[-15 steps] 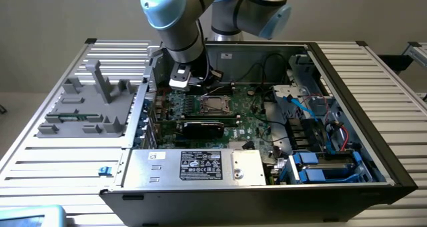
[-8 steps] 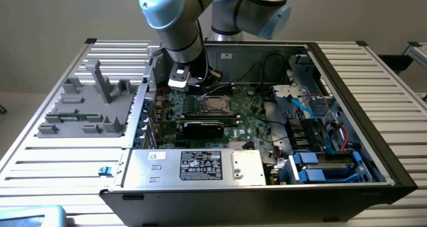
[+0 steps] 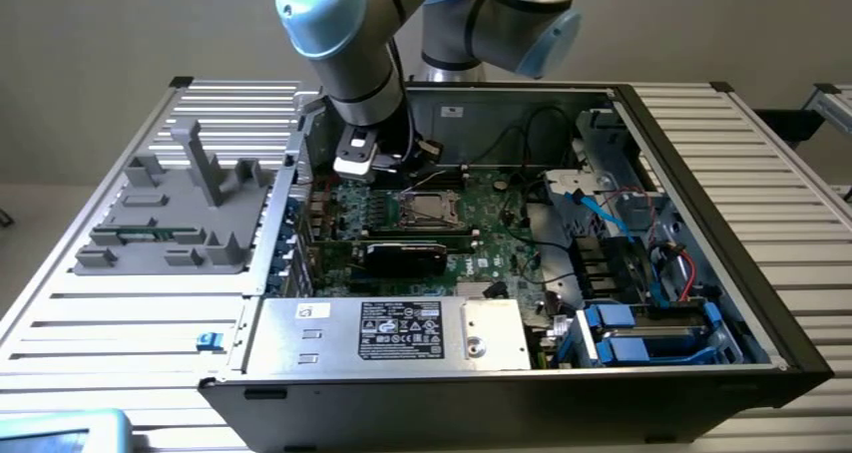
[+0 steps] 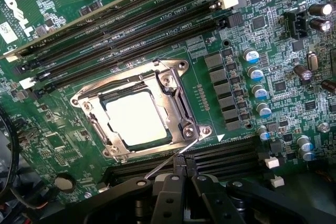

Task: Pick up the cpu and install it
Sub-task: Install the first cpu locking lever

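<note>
Exterior view, left to right: grey fixture (image 3: 174, 224) at left-centre of frame, outside the PC case (image 3: 692, 164). Gripper (image 3: 393, 179) is inside the case, upper centre, fingers closed, nothing visibly held. cpu (image 3: 429, 211) lies just toward the exterior view's right of the gripper and slightly lower. It is seated in the socket with the metal frame (image 4: 176, 90) around it. It's square, so no long axis. In the wrist view the wire lever (image 4: 170, 160) runs from the frame corner toward the fingertips; contact unclear.
</note>
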Robot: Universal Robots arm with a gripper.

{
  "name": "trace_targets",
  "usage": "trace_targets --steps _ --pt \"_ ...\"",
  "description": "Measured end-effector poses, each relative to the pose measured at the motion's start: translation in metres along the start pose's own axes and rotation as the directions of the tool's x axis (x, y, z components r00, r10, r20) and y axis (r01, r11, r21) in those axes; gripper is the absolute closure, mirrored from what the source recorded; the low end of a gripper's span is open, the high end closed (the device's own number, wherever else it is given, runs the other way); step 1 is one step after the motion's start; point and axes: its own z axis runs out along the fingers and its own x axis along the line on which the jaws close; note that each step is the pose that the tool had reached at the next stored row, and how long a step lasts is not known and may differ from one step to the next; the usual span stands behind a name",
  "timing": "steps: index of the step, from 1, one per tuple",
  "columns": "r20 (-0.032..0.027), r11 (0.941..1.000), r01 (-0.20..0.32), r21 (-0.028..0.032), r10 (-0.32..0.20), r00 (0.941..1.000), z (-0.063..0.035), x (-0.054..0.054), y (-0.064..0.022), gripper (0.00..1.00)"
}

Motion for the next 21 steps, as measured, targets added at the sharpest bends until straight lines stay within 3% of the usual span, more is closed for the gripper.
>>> trace_targets --steps 21 --pt "-0.0107 0.9996 -0.027 -0.0038 0.027 0.9996 0.0040 0.0053 -0.0009 0.89"
